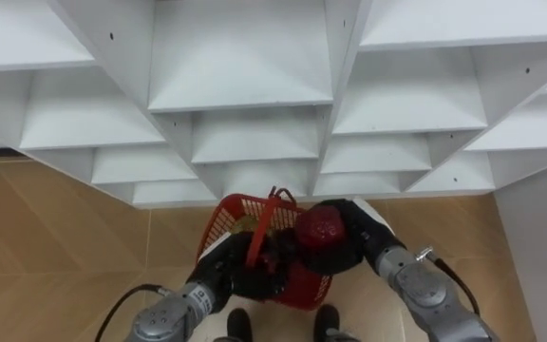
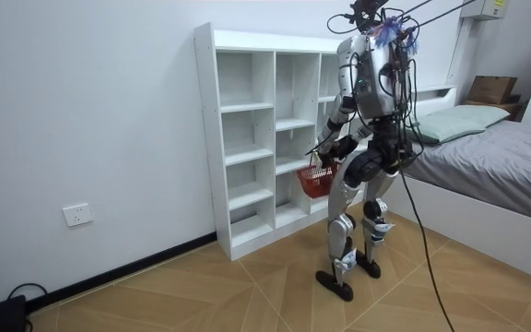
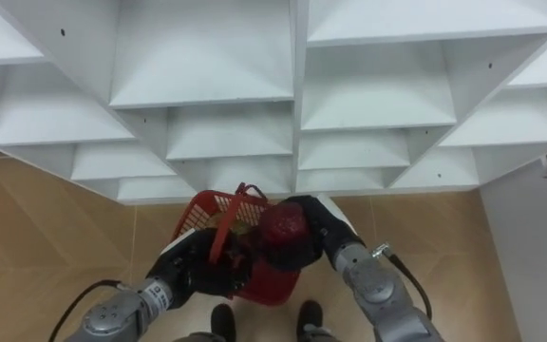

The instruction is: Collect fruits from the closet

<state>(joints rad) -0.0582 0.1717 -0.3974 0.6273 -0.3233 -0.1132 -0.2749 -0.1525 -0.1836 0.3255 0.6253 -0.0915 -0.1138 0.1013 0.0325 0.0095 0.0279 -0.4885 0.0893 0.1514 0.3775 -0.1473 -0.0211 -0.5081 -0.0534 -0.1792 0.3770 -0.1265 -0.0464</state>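
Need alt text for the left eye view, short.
Looking down, the right hand holds a red fruit over a red basket, which the left hand grips by its handle. White closet shelves stand ahead on a wooden floor.

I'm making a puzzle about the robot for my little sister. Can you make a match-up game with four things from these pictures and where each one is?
Things:
1. red basket
2. red fruit
3. white shelves
4. bed

Places:
A. to the robot's right, at the room view's right
B. held in the right hand, just above the basket
C. right in front of the robot, against the wall
D. held by the left hand

Pairs: 1-D, 2-B, 3-C, 4-A
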